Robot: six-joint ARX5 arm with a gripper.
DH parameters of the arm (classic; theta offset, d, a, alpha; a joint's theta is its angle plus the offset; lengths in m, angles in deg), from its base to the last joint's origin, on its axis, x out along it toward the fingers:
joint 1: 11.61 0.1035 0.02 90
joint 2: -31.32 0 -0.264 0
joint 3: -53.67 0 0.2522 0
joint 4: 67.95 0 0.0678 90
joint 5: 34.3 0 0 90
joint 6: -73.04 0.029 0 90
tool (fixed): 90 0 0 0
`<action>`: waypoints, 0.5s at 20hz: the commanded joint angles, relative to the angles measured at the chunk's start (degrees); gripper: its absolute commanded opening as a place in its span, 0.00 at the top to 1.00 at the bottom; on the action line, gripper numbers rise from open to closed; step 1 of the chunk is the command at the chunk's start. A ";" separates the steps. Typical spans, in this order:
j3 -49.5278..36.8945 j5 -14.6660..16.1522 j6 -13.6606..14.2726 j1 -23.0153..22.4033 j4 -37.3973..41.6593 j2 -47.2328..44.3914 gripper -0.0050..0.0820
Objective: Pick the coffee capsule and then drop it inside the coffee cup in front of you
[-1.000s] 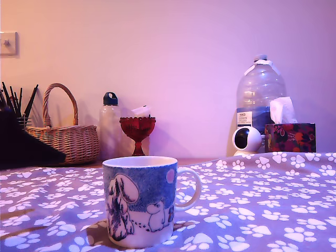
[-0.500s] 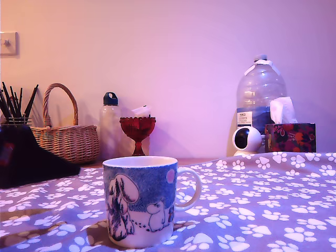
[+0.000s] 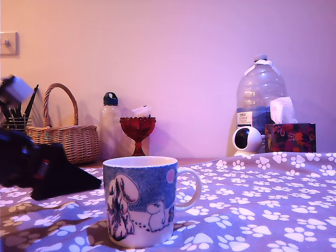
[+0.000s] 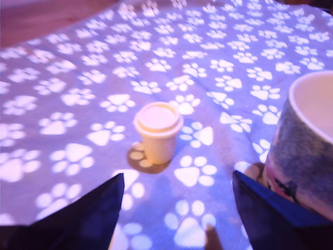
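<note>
Standing upright on its narrow end with the wide rim on top, the coffee capsule (image 4: 158,132) rests on the paw-print cloth (image 4: 78,78) covering the bench, just beside the blue coffee cup (image 4: 307,151) and apart from it. The end effector (image 4: 177,208) hangs near it with its two dark fingers (image 4: 88,219) spread wide, holding nothing. In the exterior view the arm (image 3: 37,165) shows blurred at the left, and the capsule is out of sight there.

The label on the water jug (image 3: 260,100) is too small to read
</note>
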 commanded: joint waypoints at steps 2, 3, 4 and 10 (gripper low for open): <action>2.38 -0.35 -0.07 -1.09 0.50 -2.93 0.25; 3.26 -0.48 -0.07 -1.46 0.50 -3.98 0.25; 4.13 -0.61 -0.09 -1.77 0.48 -5.05 0.25; 9.31 -2.03 -0.09 -3.04 0.04 -10.97 0.25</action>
